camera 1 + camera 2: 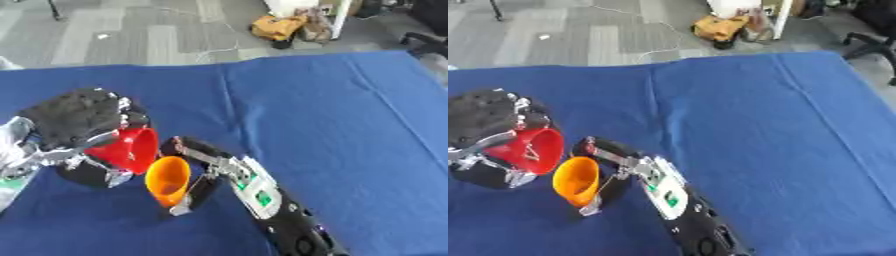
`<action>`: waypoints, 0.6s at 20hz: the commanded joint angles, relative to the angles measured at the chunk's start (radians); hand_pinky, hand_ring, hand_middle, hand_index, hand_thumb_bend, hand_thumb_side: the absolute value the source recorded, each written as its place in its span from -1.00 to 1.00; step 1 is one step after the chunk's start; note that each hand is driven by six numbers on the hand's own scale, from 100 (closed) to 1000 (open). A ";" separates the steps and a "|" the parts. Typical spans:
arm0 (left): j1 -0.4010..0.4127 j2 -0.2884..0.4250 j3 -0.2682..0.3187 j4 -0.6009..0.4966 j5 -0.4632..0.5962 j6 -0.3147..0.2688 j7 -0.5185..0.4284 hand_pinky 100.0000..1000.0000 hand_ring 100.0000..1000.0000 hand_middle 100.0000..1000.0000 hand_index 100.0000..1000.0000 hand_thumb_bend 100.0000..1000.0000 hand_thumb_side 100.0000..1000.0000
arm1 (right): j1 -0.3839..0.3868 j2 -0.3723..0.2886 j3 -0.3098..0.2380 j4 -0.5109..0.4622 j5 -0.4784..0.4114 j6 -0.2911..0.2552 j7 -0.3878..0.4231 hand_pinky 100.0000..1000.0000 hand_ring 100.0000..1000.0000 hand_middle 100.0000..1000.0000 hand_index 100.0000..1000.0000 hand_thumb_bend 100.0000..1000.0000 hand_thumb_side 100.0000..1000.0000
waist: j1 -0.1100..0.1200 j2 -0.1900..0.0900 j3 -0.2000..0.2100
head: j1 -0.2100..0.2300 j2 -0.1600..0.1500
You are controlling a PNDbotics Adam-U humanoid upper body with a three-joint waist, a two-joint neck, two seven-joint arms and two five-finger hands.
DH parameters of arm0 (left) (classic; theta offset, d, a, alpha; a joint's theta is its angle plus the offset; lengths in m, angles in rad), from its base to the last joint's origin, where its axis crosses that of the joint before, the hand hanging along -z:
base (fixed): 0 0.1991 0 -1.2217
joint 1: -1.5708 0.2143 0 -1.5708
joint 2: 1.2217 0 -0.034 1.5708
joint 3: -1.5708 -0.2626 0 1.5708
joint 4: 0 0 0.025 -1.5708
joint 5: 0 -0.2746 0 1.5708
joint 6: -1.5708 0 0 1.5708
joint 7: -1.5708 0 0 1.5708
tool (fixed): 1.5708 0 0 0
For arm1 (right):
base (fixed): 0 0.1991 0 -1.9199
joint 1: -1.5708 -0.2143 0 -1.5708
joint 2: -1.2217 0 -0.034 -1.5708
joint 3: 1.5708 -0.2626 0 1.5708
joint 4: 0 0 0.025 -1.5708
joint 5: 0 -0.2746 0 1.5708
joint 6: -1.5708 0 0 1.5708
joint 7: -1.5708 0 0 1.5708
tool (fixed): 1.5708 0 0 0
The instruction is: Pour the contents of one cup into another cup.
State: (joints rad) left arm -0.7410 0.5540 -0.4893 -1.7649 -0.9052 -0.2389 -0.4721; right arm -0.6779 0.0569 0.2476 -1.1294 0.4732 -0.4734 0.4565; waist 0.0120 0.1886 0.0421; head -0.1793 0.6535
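Much of the red cup (127, 147) in the lower left of the frame is hidden behind the robot's left hand (74, 120), whose black back covers the cup's base and far side; only the open mouth and part of the wall show. The orange cup looks empty; what the red cup contains cannot be made out. The left hand's fingers are curled round the red cup, holding it tipped on its side with the mouth facing right and slightly down. Just beside it, lower and to the right, the orange cup (168, 180) is also tilted, its mouth turned toward the viewer and its rim close to the red cup's rim, the two near touching. The right hand (197, 165) rises from the bottom centre of the frame, its forearm cut off by the lower edge; its fingers and thumb close round the orange cup from the right side, part of the cup's wall concealed behind them. Both cups are held above the blue tablecloth (332, 125).
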 commanded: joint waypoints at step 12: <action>-0.041 0.022 -0.008 -0.018 -0.037 -0.028 -0.049 -1.00 -0.87 -0.82 0.32 -1.00 -1.00 | -0.017 0.002 0.000 -0.013 -0.002 -0.001 0.002 -0.02 -0.79 -0.53 -0.43 0.18 -1.00 | 0.006 -0.019 -0.001 | -0.006 -0.011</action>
State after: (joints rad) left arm -0.7602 0.5541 -0.5021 -1.7661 -0.9348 -0.2643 -0.5147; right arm -0.6779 0.0569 0.2476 -1.1294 0.4732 -0.4736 0.4572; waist 0.0142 0.1886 0.0412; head -0.1827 0.6522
